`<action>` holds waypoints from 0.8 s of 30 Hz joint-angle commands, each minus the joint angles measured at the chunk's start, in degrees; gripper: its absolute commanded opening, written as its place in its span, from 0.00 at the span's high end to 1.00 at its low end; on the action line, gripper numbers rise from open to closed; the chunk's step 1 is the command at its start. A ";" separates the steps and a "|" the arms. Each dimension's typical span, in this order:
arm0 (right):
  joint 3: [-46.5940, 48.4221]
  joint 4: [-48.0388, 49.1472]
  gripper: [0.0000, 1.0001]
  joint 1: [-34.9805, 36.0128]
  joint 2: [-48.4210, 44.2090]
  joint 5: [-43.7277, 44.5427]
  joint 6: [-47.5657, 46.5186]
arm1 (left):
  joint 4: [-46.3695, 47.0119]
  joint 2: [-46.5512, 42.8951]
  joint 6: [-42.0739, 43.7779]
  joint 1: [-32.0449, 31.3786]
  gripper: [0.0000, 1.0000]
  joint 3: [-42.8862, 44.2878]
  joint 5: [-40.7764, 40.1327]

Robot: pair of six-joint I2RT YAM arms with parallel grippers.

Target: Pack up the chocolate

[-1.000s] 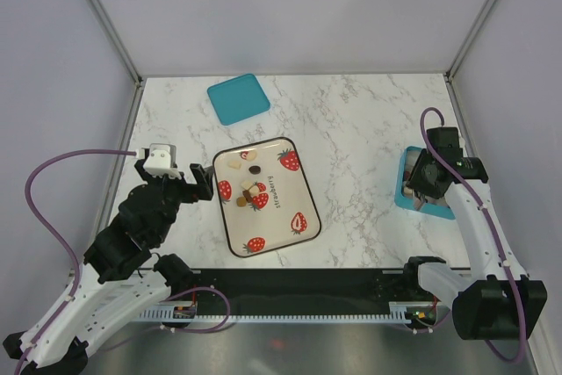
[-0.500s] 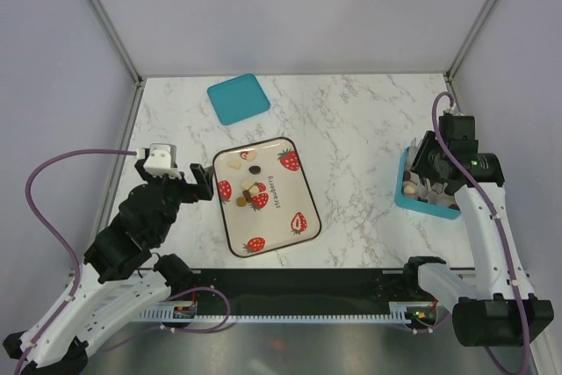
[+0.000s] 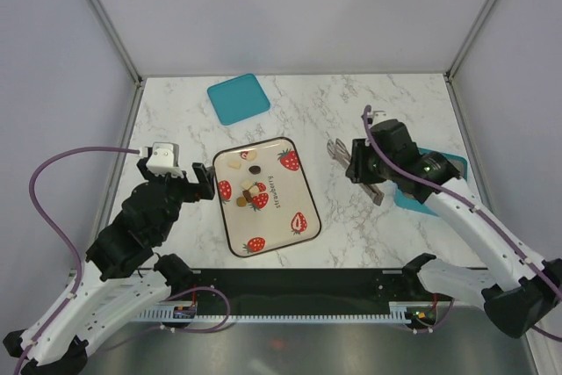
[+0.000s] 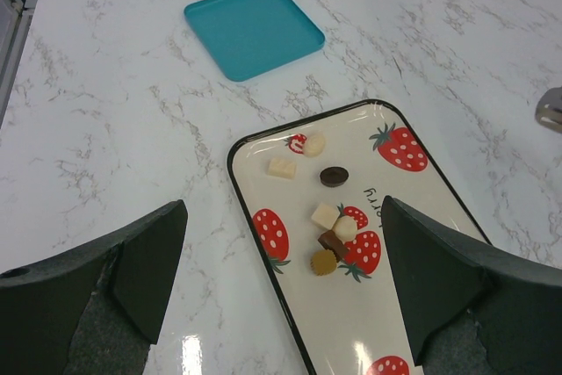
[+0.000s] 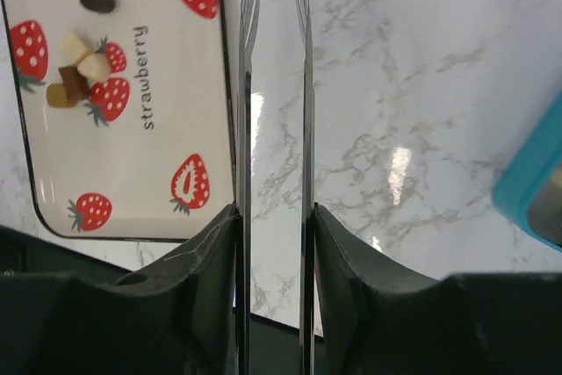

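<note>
**A:** Status on the grippers?
**B:** The left gripper (image 4: 283, 208) is spread wide and empty beside the tray (image 4: 421, 208). The right gripper (image 5: 274, 217) clamps tongs (image 5: 247, 41), tips empty, between the tray and the teal box (image 3: 448, 164).
**A:** And the chocolate (image 4: 327, 239)?
**B:** We see several pieces unpacked on the tray. Box contents are hidden. The lid (image 4: 253, 28) is off, at the far side.

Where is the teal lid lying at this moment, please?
In the top view the teal lid lies flat on the marble table, left of centre near the far edge, just beyond the strawberry tray, not touching it.
</note>
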 commanded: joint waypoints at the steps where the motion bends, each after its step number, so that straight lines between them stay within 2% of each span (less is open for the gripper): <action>1: -0.99 7.82 0.55 9.09 3.56 2.28 2.83 | 1.78 -0.06 -0.01 -0.23 0.00 -0.27 -1.89; 3: -0.82 9.58 0.54 13.06 6.89 3.87 3.72 | 1.69 -0.42 -0.10 -0.23 0.00 -0.36 -2.16; 6: -0.12 13.35 0.54 23.76 11.64 7.11 5.21 | 1.69 -0.51 -0.10 -0.23 0.01 -0.45 -2.51; 9: 1.11 15.64 0.54 30.89 15.77 9.75 5.74 | 1.78 -0.68 -0.19 -0.23 0.00 -0.36 -2.77; 12: 2.61 17.83 0.54 35.74 19.47 8.80 7.14 | 1.69 -0.94 -0.19 -0.23 0.00 -0.45 -3.30; 18: 4.19 21.27 0.54 40.76 24.92 7.48 9.52 | 1.86 -1.65 -0.27 -0.23 0.00 -0.45 -3.48; 24: 6.12 21.45 0.53 41.38 29.05 8.09 9.52 | 1.86 -1.74 -0.27 -0.23 0.00 -0.45 -3.30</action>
